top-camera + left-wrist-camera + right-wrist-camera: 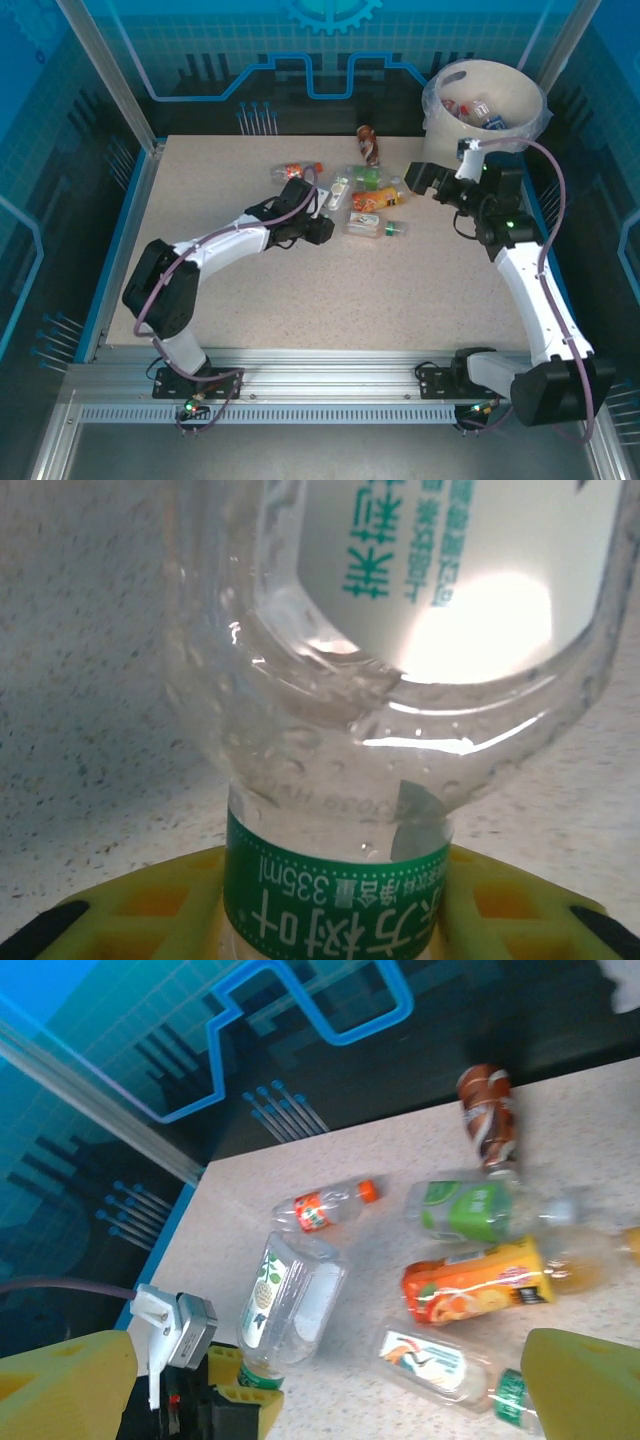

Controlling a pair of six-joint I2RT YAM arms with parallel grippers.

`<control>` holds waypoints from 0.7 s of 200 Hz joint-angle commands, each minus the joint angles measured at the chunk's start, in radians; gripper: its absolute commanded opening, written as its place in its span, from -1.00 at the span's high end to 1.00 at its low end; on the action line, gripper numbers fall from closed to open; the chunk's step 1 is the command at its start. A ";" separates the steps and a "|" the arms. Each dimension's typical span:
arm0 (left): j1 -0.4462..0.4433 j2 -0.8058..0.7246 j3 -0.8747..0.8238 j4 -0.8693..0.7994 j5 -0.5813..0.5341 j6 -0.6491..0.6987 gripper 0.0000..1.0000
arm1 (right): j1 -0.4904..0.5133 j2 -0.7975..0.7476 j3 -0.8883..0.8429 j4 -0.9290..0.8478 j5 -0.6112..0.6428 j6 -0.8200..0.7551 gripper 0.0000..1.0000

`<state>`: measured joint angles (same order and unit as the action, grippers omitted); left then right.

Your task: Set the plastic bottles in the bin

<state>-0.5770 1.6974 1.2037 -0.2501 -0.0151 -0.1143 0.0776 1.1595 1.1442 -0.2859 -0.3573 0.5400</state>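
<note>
Clear bottle with the white-and-green label (400, 660) is held mid-frame above the surface (300, 290), with the left hand (322, 218) clenched round its neck. I'd lift straight up, clear of the other bottles (375, 200), then swing over the bin (515, 105) at the upper right. The right hand (418, 180) hangs wide open.

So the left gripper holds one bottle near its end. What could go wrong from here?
The left gripper pinches the clear bottle only near one end, so its long body may swing or slip when lifted. The bin stands at the far right, and the open right gripper is between it and the bottle, so a collision on the way is possible.
</note>
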 commanded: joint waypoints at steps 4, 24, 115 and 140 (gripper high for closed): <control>-0.047 -0.104 -0.006 0.046 -0.042 0.013 0.53 | 0.066 0.038 0.100 -0.100 -0.057 0.019 -1.00; -0.077 -0.151 0.003 0.051 -0.051 0.028 0.52 | 0.101 0.077 0.137 -0.101 -0.141 0.028 -1.00; -0.138 -0.234 -0.003 0.130 -0.034 0.073 0.51 | 0.215 0.177 0.135 -0.005 -0.022 0.138 -0.98; -0.139 -0.260 -0.032 0.175 0.032 0.062 0.50 | 0.217 0.207 0.119 0.052 -0.084 0.152 -0.84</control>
<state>-0.7097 1.4925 1.1969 -0.1566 -0.0406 -0.0689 0.2817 1.3312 1.2747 -0.3031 -0.4084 0.6506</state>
